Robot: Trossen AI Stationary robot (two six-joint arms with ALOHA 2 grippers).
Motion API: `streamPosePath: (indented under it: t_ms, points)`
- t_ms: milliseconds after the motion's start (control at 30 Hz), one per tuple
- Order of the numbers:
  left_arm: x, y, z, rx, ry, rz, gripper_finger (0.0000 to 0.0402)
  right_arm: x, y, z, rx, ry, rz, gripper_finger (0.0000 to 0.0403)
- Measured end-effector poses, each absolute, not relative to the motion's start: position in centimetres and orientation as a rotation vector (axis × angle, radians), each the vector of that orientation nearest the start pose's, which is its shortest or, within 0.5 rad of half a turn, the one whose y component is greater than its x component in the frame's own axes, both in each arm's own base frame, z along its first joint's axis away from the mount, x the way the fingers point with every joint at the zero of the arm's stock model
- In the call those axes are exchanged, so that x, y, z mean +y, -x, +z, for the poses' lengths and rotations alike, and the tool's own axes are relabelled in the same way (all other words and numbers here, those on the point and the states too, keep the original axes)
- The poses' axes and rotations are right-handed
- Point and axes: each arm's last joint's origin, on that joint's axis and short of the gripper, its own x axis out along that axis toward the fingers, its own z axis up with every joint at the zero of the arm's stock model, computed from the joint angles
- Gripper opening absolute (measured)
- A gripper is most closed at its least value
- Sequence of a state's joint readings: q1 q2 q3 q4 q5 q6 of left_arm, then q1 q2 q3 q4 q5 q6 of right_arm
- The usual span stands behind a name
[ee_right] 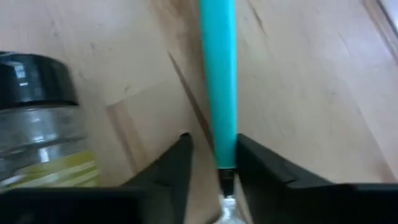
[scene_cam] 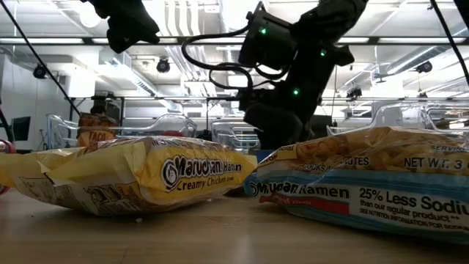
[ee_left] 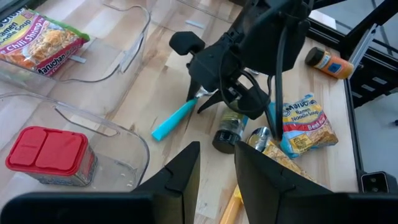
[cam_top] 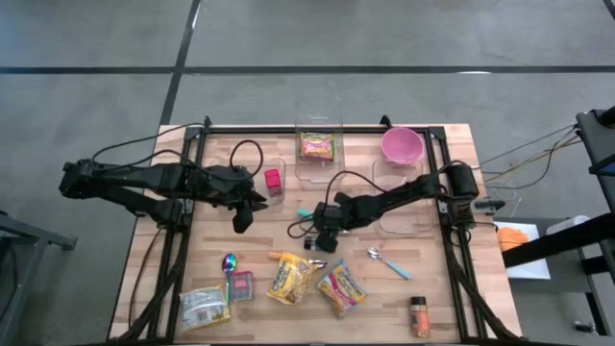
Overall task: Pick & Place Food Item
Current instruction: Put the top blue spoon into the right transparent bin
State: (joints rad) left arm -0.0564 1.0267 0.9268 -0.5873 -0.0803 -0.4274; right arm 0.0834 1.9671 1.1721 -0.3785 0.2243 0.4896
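- Looking down from the high view, I see my right claw (cam_top: 317, 229) low over the middle of the tabletop (cam_top: 452, 288), tilted steeply downward
- In the right wrist view its fingers (ee_right: 171, 168) are narrowed around the teal-handled utensil (ee_right: 218, 74); the handle runs straight away from the claw between them, one finger against it and a thin gap at the other
- A glass spice jar (ee_right: 37, 118) with a dark lid lies just beside that claw, touching neither finger
- My left claw (cam_top: 242, 219) hangs raised, well apart from the right one, fingers (ee_left: 177, 177) close together with a slim gap and nothing in them
- The ramen packets (cam_top: 293, 279) lie just past the right claw toward the near edge; another ramen pack (cam_top: 316, 146) sits in a clear bin (cam_top: 318, 127) on its far side
- A red container (cam_top: 273, 180) stands in a clear bin near the left claw
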Motion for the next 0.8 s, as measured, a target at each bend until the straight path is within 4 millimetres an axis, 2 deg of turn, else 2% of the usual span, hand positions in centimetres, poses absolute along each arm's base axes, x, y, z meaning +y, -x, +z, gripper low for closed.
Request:
streamPosePath:
  t_ms: [133, 333, 467, 800]
  points:
    - [-0.9, -20.8, 30.3, 0.669, 0.363, 0.167, 0.0108, 2.5, -37.4, 12.9, 1.101, -0.222, -0.383, 0.0030]
    - [-0.9, -20.8, 30.3, 0.669, 0.363, 0.167, 0.0108, 2.4, -37.5, 13.2, 1.095, -0.230, -0.391, 0.0029]
    - [-0.9, -20.8, 30.3, 0.670, 0.363, 0.167, 0.0108, 2.4, -37.3, 14.1, 1.080, -0.242, -0.378, 0.0029]
    - [-0.9, -20.7, 30.5, 0.650, 0.374, 0.166, 0.0108, 2.3, -36.1, 18.7, 0.951, -0.348, -0.393, 0.0029]
